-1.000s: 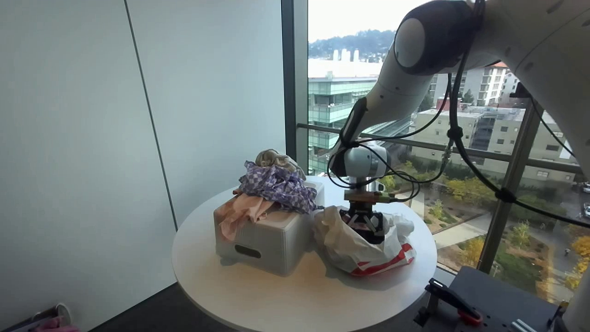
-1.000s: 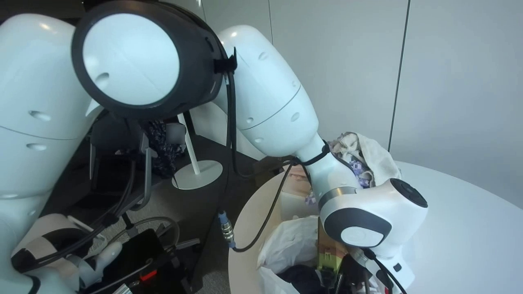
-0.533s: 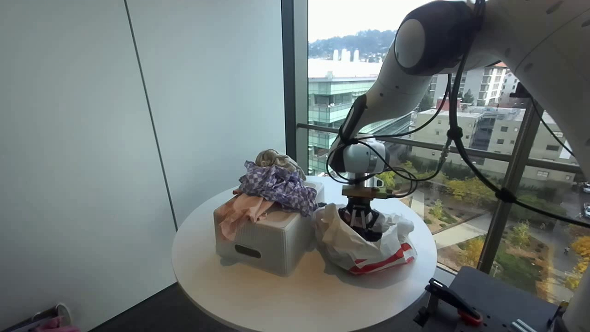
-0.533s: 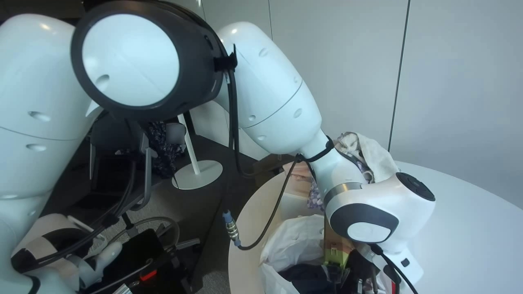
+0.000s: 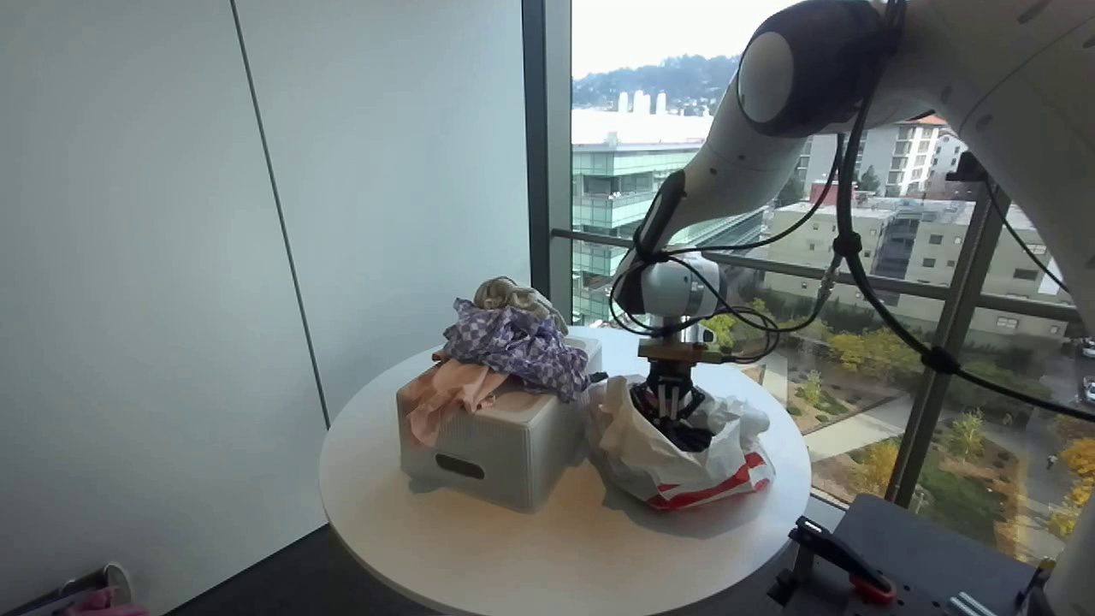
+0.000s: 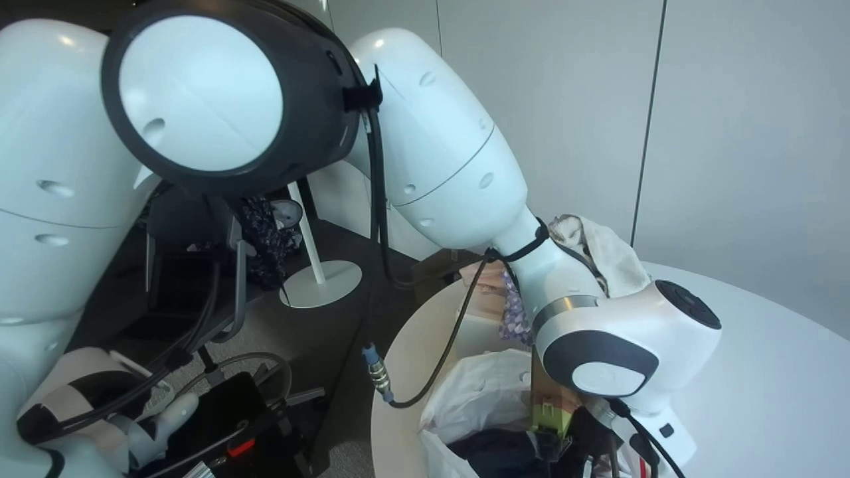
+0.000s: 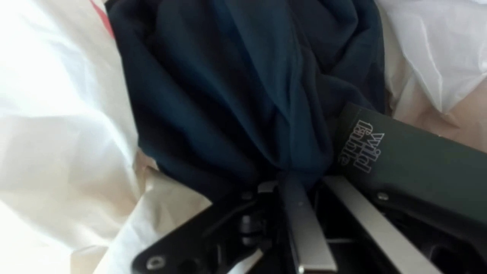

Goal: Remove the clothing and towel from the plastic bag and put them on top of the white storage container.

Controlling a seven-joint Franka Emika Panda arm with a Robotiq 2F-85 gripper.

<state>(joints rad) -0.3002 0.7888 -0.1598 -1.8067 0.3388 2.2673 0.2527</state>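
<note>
Down inside the plastic bag (image 5: 637, 458) we find the gripper (image 7: 300, 180) clamped on a fold of navy cloth (image 7: 236, 95), with a dark tag (image 7: 411, 163) right beside its fingers. The bag's crumpled walls stand up around both. Just next to it on the round table (image 5: 479, 556), the white box (image 5: 496, 453) carries a pile: the purple checked cloth (image 5: 513, 346) lies on top, drooping over the edge on the bag's side, between a peach cloth (image 5: 458, 389) and a beige cloth (image 5: 509, 297). In an exterior view the arm (image 6: 458, 166) blocks much of that pile from us, and a cable plug (image 6: 378, 375) dangles across the table's edge.
</note>
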